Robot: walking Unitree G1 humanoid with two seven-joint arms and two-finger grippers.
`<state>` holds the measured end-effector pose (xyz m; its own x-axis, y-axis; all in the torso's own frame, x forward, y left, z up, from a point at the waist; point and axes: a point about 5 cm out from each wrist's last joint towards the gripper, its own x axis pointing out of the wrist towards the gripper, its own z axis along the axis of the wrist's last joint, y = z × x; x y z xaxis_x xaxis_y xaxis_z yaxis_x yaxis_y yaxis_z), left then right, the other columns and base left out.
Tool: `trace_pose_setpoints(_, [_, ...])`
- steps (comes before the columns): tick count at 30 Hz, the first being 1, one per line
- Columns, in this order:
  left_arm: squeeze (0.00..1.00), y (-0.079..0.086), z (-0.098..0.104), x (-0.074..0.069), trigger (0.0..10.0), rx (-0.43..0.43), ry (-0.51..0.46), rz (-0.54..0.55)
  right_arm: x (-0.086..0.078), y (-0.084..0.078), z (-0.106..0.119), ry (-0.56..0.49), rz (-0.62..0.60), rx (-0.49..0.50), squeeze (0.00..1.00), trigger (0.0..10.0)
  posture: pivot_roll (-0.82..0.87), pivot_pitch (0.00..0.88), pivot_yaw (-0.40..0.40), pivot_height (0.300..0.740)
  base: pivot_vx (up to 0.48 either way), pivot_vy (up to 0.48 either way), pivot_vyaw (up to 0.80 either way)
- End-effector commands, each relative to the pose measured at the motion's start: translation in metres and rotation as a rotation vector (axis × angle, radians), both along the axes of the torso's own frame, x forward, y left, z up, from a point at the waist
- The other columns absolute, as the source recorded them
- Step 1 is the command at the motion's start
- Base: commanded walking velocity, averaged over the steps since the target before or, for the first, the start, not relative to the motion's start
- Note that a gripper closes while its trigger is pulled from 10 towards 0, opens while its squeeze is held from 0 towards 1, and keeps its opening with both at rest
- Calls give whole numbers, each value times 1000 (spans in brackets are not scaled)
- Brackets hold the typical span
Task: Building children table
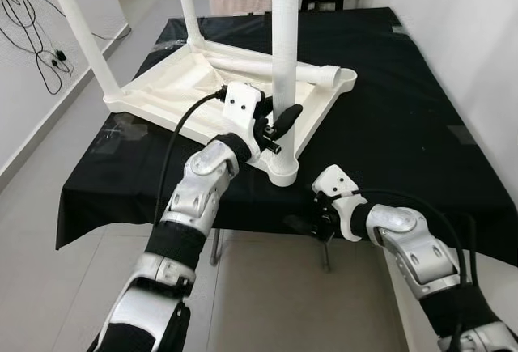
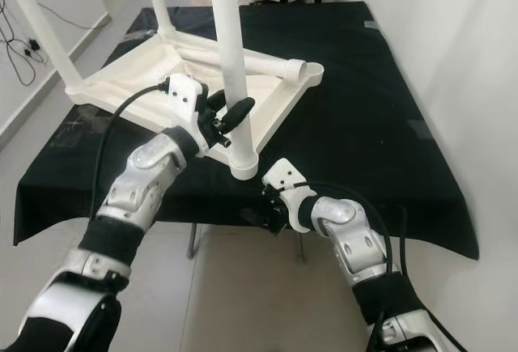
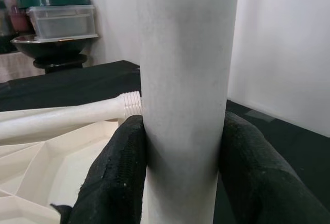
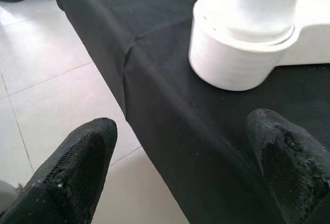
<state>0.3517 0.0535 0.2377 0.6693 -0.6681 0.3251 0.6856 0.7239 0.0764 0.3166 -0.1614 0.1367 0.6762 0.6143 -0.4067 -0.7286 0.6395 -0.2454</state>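
- Right wrist view gives you the nearest ground: the right gripper hangs at the table's front edge with its two black fingers spread wide and nothing between them. Past them you see pale floor tiles, the black tablecloth draping over the edge, and the round corner socket of the upturned table – a close look the head camera does not offer.
- From the left eye view you can place that same gripper low, right at the cloth's front edge, beneath and slightly right of the socket.
- A step further in, your left gripper is clamped on the upright leg standing in that near corner socket, partway up the leg, well above the frame.
- Left wrist view confirms the hold: both black pads press the white tube from either side. Behind the tube it also shows you the threaded end of a loose leg – detail too small to read from the head.
- Count the legs: three stand upright in the corners of the white upturned table, and one lies loose across its far side, four in all.
- Farthest off, the left wrist view shows stacked bowls and a lidded container by the wall.
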Motion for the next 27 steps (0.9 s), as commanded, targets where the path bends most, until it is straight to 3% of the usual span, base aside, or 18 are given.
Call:
trace_pose_setpoints(1, [0, 3, -13, -3, 10000, 1, 64, -10, 1, -1, 0, -3, 7, -3, 0, 10000, -63, 96, 23, 740, 0, 0, 0])
trace_pose_setpoints(2, [1000, 7, -13, -3, 10000, -5, 61, 2, 1, -1, 0, -3, 7, -4, 0, 10000, -63, 96, 23, 740, 0, 0, 0])
trace_pose_setpoints(10, [1000, 21, -11, -17, 10000, -38, 87, 18, 1, -3, -1, -2, 15, -11, 0, 10000, -60, 95, 22, 740, 0, 0, 0])
trace_pose_setpoints(13, [1000, 34, -17, -25, 10000, -20, 107, 90, 1, -5, -2, 3, 24, -24, 0, 10000, -56, 95, 19, 740, 0, 0, 0])
trace_pose_setpoints(19, [1000, 57, -23, -16, 10000, -24, 143, 259, 3, -6, -1, 2, 27, -28, 0, 10000, -54, 94, 15, 740, 0, 0, 0])
trace_pose_setpoints(20, [733, 59, -24, -15, 10000, -15, 147, 274, 3, -6, -1, 1, 28, -28, 0, 10000, -54, 94, 15, 740, 0, 0, 0])
trace_pose_setpoints(21, [733, 59, -24, -15, 10000, -15, 147, 274, 3, -6, -1, 1, 28, -28, 0, 10000, -54, 94, 15, 740, 0, 0, 0])
trace_pose_setpoints(22, [0, 59, -24, -13, 10000, 1, 147, 284, 3, -6, -1, 0, 29, -29, 0, 10000, -55, 93, 14, 740, 0, 0, 0])
trace_pose_setpoints(27, [0, 50, -19, -4, 10000, 15, 153, 254, 3, -6, 0, -4, 33, -28, 0, 10000, -58, 95, 13, 740, 0, 0, 0])
